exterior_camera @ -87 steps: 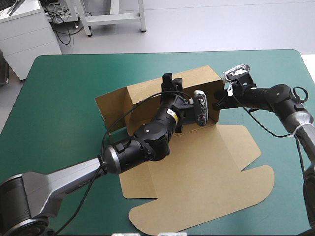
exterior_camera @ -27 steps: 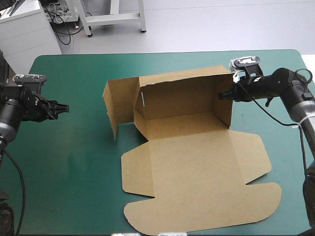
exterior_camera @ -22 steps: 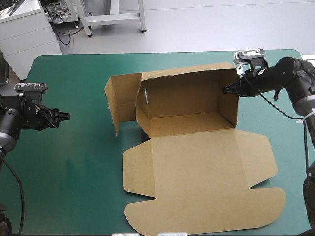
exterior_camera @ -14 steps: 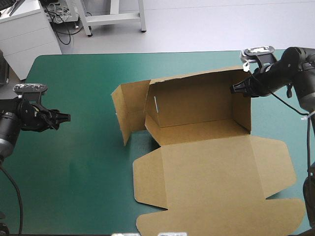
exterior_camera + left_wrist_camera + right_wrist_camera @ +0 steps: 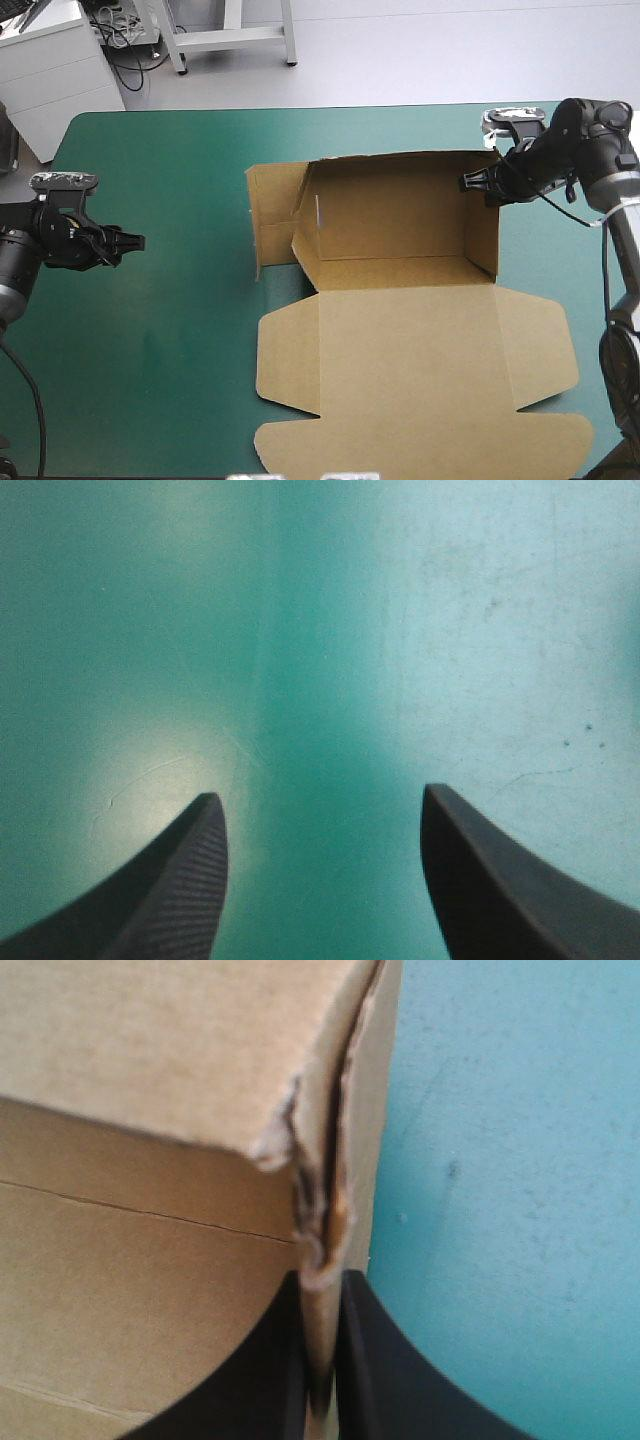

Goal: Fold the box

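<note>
Two walls of the box (image 5: 400,330) are up: the back wall (image 5: 390,205) and the right wall (image 5: 483,232) meet in a corner toward the table's far right. The left flap (image 5: 272,215) stands splayed outward, not tucked in, and the lid (image 5: 420,390) lies flat on the teal-green cover (image 5: 150,340), reaching to the near edge.

My right gripper (image 5: 466,183) is clamped on the box at the top of that far right corner. In the right wrist view my black fingers (image 5: 370,1360) are pressed almost together with the edge of the brown board between them, and the board looks frayed just ahead of them. My left gripper (image 5: 138,240) hangs over bare cover near the table's left edge, well apart from the box, and its fingers (image 5: 180,880) stand wide apart with nothing between them.

I judge this to be the middle of the job: one side is formed and I am moving the box by it, and the left side is not yet done. Next I would open my right gripper and let go of the box; the splayed flap has still to be swung square against the back wall and tucked down. My right grip should come away gently, since that worn corner could tear or buckle.
</note>
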You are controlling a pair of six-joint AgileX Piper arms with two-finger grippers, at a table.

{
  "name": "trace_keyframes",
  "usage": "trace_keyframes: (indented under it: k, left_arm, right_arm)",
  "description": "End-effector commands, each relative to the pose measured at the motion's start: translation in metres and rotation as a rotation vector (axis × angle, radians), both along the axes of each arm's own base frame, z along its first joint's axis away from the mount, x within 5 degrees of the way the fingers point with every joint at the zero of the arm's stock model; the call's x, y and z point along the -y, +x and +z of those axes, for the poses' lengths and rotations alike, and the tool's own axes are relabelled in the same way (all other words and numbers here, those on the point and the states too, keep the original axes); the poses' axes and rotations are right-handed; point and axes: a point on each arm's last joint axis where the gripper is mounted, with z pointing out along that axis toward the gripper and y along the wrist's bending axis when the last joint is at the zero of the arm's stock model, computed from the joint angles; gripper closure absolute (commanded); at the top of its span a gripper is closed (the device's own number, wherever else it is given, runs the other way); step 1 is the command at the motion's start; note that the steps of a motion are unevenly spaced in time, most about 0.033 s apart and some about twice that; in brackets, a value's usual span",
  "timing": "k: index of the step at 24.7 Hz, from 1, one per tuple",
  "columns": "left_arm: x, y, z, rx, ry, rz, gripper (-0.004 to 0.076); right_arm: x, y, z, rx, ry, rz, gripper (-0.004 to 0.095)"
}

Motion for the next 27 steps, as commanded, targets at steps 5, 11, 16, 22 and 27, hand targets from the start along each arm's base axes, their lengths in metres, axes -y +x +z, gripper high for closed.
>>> trace_keyframes:
  k: [5,11,16,22,27]
  left_arm:
    - [0.000,-0.003,0.017,0.087,0.005,-0.006,0.0318]
    - [0.000,-0.003,0.017,0.087,0.005,-0.006,0.0318]
    - [0.000,-0.003,0.017,0.087,0.005,-0.006,0.0318]
    - [0.000,-0.003,0.018,0.091,0.005,-0.006,0.0318]
    - [0.000,-0.002,0.018,0.099,0.000,-0.006,0.0318]
  right_arm:
    - [-0.003,0.022,0.001,0.154,-0.009,0.042,0.0672]
    - [-0.003,0.036,0.018,0.356,-0.005,0.024,0.0171]
    - [-0.004,0.029,0.041,0.346,0.013,0.034,0.0166]
    - [-0.004,0.012,0.069,0.263,0.015,0.039,0.0169]
    - [-0.017,0.005,0.074,0.261,-0.030,0.016,0.0170]
